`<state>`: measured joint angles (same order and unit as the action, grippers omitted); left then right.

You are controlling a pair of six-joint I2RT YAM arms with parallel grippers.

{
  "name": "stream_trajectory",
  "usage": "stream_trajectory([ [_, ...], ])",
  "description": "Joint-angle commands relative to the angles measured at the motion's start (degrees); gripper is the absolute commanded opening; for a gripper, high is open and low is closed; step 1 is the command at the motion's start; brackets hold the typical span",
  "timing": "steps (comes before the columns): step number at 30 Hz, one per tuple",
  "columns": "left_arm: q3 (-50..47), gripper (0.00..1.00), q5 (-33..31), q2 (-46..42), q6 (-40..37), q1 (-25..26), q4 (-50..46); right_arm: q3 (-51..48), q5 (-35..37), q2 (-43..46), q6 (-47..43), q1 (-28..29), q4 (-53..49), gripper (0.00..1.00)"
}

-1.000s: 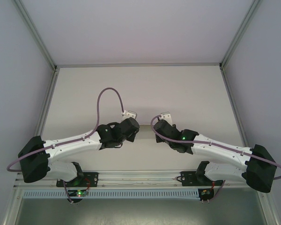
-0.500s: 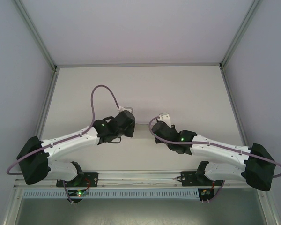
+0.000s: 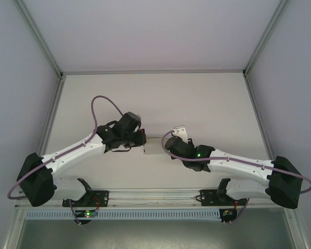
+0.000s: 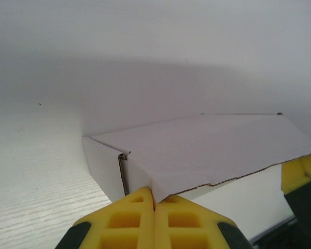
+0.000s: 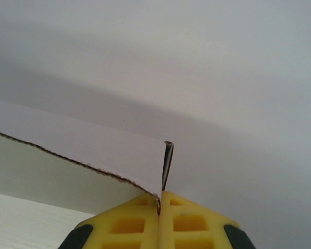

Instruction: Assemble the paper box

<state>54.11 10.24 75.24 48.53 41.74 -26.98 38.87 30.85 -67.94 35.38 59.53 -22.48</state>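
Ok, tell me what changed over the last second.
The left gripper came nearer as its wrist swung left. It turned toward the paper box and finished closing on the flap edge, and its cable loop followed left. The right gripper crept slightly left and nearer, staying shut on the flap's other end. The table is unchanged.
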Motion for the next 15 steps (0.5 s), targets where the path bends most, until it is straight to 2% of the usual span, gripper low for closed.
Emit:
stream_trajectory([
  [1,4.07,0.0,6.81,0.56,2.15,-1.07,0.68,-3.09,-6.03,-2.99,-0.83,0.88,-6.66,0.0],
  [8,1.14,0.0,-3.28,-1.54,-3.19,-0.98,-2.37,-3.44,-5.17,-2.03,-0.7,0.95,-6.88,0.0],
  [12,-7.35,0.0,-8.64,-2.85,-8.44,1.81,6.31,-4.23,-4.64,-1.27,-0.4,1.0,-6.33,0.0],
  [15,-9.82,0.0,-13.88,-3.55,-9.57,4.55,6.34,-3.97,-4.65,-0.87,-0.48,0.95,-7.09,0.0],
])
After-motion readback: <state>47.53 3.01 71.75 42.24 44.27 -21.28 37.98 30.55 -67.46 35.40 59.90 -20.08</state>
